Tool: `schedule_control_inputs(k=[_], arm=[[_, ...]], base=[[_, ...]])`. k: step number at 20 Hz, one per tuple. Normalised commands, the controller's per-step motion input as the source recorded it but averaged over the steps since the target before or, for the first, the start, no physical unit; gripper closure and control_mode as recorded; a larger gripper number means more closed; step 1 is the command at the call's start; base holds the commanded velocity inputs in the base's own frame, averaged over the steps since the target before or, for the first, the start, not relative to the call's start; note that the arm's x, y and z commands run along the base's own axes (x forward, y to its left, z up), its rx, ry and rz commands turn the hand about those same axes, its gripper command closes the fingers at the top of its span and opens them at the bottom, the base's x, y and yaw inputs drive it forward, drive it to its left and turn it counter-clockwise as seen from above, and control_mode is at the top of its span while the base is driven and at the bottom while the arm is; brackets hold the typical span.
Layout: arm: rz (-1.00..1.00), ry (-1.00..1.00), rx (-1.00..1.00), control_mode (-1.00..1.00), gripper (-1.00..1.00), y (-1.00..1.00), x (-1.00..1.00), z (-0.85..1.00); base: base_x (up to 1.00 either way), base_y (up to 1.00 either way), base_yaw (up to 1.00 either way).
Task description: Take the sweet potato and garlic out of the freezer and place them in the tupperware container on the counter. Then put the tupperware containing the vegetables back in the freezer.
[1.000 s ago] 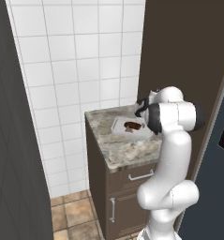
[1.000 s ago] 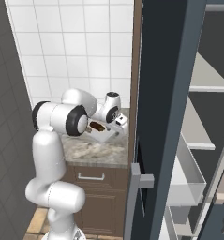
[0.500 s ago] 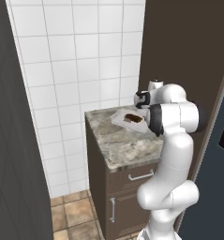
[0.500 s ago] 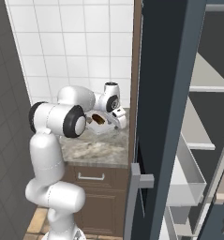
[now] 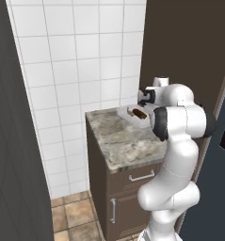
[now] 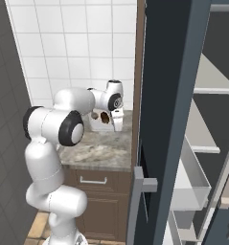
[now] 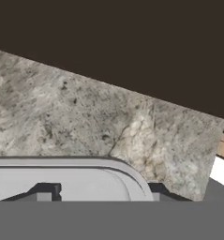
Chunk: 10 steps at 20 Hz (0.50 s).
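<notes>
Tupperware container (image 5: 132, 113) at back of counter (image 5: 118, 139), sweet potato (image 5: 138, 113) inside. Judged light, rigid, smooth plastic; rim (image 7: 85, 161) best hold. Gripper (image 6: 117, 122) at tray; jaw state not discernible. Freezer (image 6: 168, 119) open alongside.

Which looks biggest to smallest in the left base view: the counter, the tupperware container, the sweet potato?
1. The counter, by far the largest.
2. The tupperware container, partly hidden behind the arm.
3. The sweet potato, a small dark lump lying in it.
</notes>
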Motion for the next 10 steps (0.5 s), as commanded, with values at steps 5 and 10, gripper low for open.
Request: schedule_control_inputs(k=[5,10], arm=[[-0.44,-0.07,-0.01,-1.00,1.00,0.12,-0.38,0.05],[-0.36,-0.15,-0.07,-1.00,1.00,0.24,-0.26,0.07]], base=[[0.00,0.00,0.00],[0.00,0.00,0.00]])
